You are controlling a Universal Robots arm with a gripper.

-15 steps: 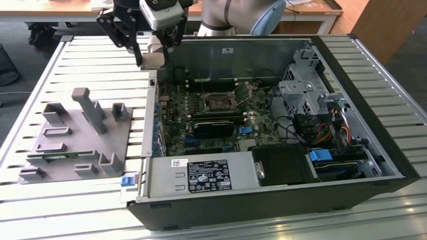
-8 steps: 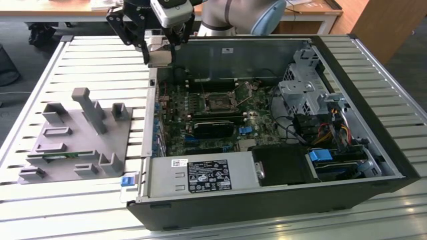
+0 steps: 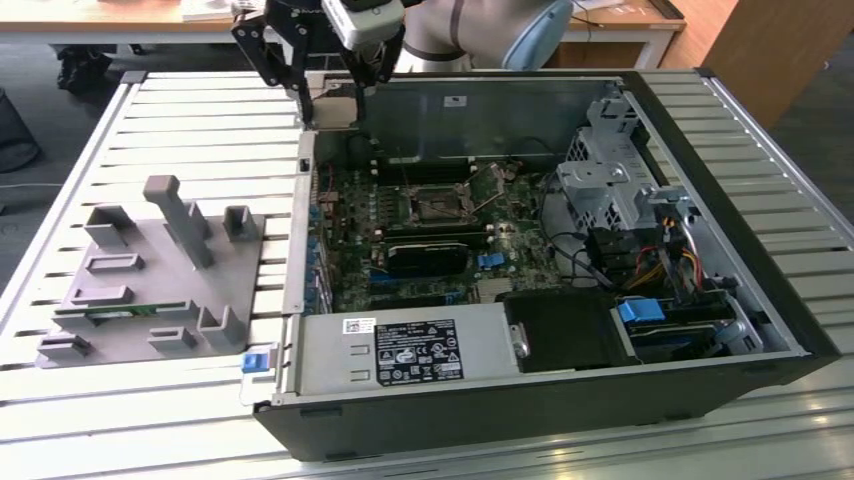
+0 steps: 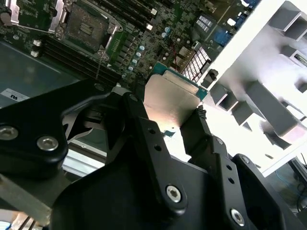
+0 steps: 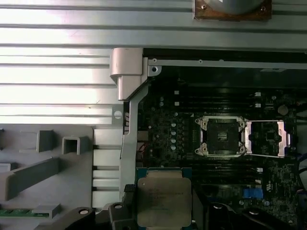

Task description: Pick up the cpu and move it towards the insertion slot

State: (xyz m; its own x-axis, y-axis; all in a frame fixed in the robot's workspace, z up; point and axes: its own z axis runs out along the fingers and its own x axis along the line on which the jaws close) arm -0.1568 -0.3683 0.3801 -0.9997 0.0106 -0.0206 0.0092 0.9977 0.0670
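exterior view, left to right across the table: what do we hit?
Grey fixture block → gripper holding the cpu at the case's far corner → insertion slot on the motherboard → blue connector → silver drive cage → blue-tabbed drive.

The scene is brightly but unevenly lit in the exterior view, where the slatted surface (image 3: pixel 200 120) is washed pale while the inside of the case (image 3: pixel 534 250) is left in shade. In the second wrist view, the grey rack (image 4: pixel 268 91) is blown out to white and glare is thrown off the cpu (image 4: pixel 170 103); the end effector (image 4: pixel 168 124) close to the lens is seen dark and soft. In the first wrist view, the slats are overexposed and the board (image 5: pixel 216 143) is rendered dim and slightly blurred.
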